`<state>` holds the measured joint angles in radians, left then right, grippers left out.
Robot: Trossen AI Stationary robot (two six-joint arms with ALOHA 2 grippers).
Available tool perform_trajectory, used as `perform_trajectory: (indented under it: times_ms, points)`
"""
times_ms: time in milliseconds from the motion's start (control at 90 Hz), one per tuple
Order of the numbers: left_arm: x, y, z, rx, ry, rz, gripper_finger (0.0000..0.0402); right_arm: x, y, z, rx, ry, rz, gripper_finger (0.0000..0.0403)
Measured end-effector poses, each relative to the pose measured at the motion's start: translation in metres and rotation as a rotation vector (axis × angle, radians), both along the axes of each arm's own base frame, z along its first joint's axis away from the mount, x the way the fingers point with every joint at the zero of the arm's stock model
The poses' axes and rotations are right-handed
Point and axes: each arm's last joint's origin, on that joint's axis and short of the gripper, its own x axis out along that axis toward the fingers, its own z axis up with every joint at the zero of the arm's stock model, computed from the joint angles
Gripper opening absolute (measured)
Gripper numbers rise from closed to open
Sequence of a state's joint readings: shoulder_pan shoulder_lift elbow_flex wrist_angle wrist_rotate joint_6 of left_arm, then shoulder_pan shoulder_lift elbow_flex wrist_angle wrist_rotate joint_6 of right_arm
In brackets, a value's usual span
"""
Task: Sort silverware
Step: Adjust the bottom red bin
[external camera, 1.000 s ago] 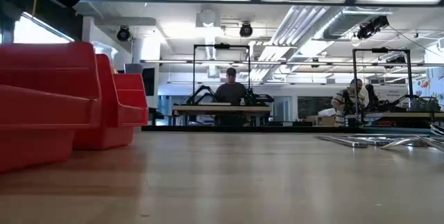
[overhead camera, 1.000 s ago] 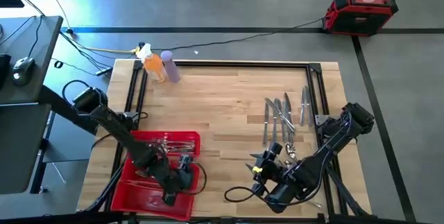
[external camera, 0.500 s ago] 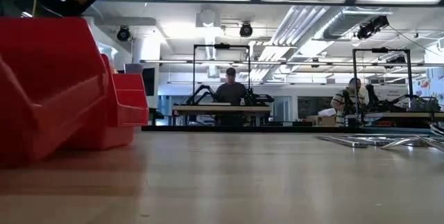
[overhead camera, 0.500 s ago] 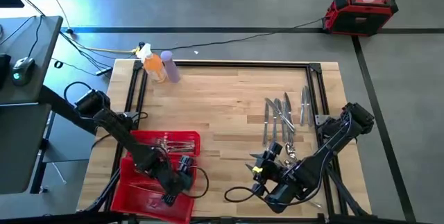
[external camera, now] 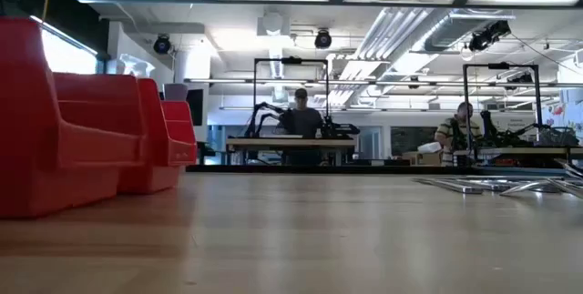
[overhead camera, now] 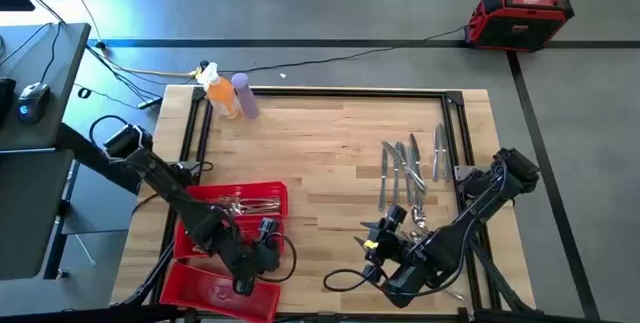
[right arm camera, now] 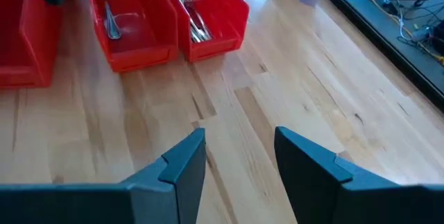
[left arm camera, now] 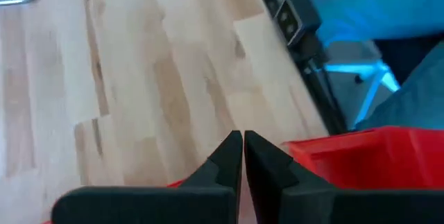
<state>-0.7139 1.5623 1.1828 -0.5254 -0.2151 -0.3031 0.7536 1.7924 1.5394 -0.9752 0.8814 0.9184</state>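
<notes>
Three red bins stand at the table's near left: a far bin point(overhead camera: 240, 203) with forks point(right arm camera: 189, 9), a middle bin point(right arm camera: 132, 30) with spoons point(right arm camera: 107, 9), and a near bin point(overhead camera: 215, 288). My left gripper point(overhead camera: 265, 253) is low over the bins, shut over the gap between two of them. More silverware point(overhead camera: 408, 163) lies loose on the wood at the right, seen in the low view as a flat heap point(external camera: 496, 185). My right gripper point(overhead camera: 375, 243) hovers open near the table's front middle, its fingers point(right arm camera: 187, 158) pointing toward the bins, nothing between them. My left gripper point(left arm camera: 243, 148) has its two fingers closed on nothing, with red showing on both sides of the fingers. The bins stand upright on the table point(external camera: 82, 148).
An orange bottle point(overhead camera: 222, 95) and a purple bottle point(overhead camera: 246, 95) stand at the far left corner. A black frame point(overhead camera: 330, 90) runs along the table's edges. Bare wood point(overhead camera: 320, 163) spreads across the middle. People sit at benches in the room beyond point(external camera: 302, 116).
The nearest red bin tipped up half a second ago and now stands level again, a little apart from the other bins. My left gripper stayed low over the bins, shifting only slightly. The right arm kept still.
</notes>
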Motion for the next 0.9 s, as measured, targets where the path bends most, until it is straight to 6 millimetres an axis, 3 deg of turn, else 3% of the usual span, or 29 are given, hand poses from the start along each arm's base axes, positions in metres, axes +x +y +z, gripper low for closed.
perform_trajectory:
  times_ms: [267,400,700,900]
  points:
    - [-0.011,-0.024,0.006,-0.219,0.057,-0.215,0.0001,0.000,0.000,0.000,0.001,0.001,0.000,0.0154]
    - [-0.022,-0.035,0.005,-0.241,0.090,-0.220,0.0000,0.000,0.000,0.000,0.000,0.001,0.001,0.0154]
    - [-0.014,-0.041,-0.037,-0.190,0.196,-0.158,0.0000,0.000,0.000,0.000,0.001,0.002,0.001,0.0154]
    - [-0.004,-0.034,-0.050,-0.148,0.227,-0.121,0.0000,0.000,0.000,0.000,0.001,0.002,0.002,0.0154]
